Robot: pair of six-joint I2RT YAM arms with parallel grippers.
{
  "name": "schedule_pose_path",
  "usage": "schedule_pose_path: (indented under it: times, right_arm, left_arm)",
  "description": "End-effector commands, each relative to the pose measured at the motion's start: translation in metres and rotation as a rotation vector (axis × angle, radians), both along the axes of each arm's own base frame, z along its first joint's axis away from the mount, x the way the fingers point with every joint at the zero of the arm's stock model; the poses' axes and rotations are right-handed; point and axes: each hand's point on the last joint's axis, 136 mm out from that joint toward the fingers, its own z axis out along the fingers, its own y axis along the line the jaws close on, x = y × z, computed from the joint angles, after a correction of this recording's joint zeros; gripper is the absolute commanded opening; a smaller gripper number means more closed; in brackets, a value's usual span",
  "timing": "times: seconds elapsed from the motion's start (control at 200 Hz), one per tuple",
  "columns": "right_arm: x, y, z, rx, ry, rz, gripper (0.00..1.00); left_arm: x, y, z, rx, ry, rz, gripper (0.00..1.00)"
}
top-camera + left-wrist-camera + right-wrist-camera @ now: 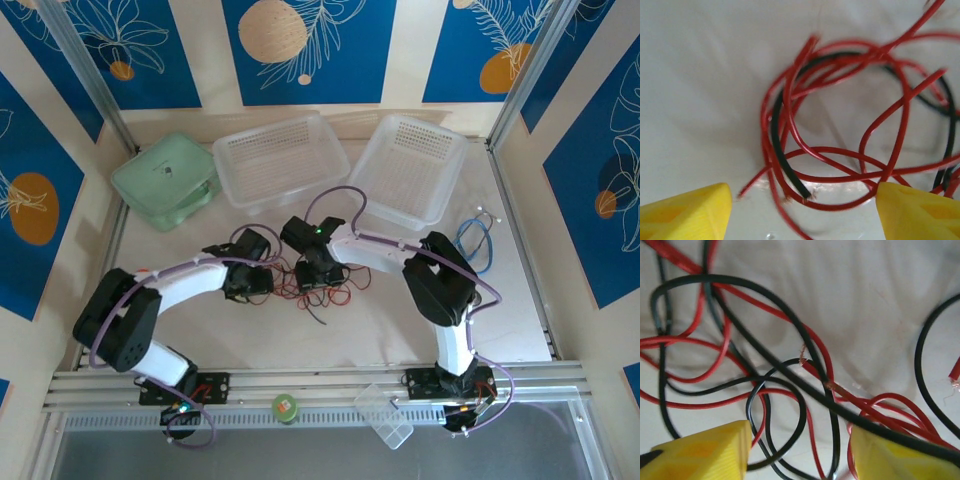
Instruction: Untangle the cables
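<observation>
Cables [335, 296] tangled at centre of worktop [300, 345]. Left fingers [690, 212] wide apart, empty; loops lie between and ahead. Right fingers [705, 452] wide apart, gripping nothing; strands cross between them.

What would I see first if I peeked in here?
A messy knot of red and black cables in the middle of the table. Both arms bend over it, with the left gripper and the right gripper open over the wires. At the back left sits a green box.
</observation>
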Motion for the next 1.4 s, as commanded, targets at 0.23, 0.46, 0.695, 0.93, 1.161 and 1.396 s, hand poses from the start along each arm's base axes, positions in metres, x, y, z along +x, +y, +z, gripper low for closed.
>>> schedule_pose_path:
  times: [0.23,0.46,0.695,0.93,1.161,1.396]
  right_arm:
    - [0.0,-0.069,-0.018,-0.198,-0.03,-0.108,0.06]
    - [0.008,-0.099,-0.008,-0.219,-0.071,-0.142,0.0]
    - [0.022,-0.122,0.007,-0.192,-0.127,-0.162,0.0]
    - [0.03,-0.12,0.001,-0.145,-0.158,-0.118,0.01]
    - [0.026,-0.105,-0.001,-0.096,-0.191,-0.031,0.16]
    - [0.02,-0.097,0.021,0.022,-0.229,-0.035,0.47]
  left_arm:
    - [-0.006,0.032,-0.016,0.142,0.023,0.102,0.42]
    - [0.004,0.046,0.0,0.179,-0.009,0.108,0.24]
    - [0.021,0.065,0.022,0.228,-0.053,0.114,0.22]
    - [0.045,0.054,0.05,0.196,-0.146,0.012,0.48]
    - [0.047,0.061,0.083,0.237,-0.199,-0.01,0.59]
    - [0.038,0.012,0.098,0.029,-0.207,-0.121,0.7]
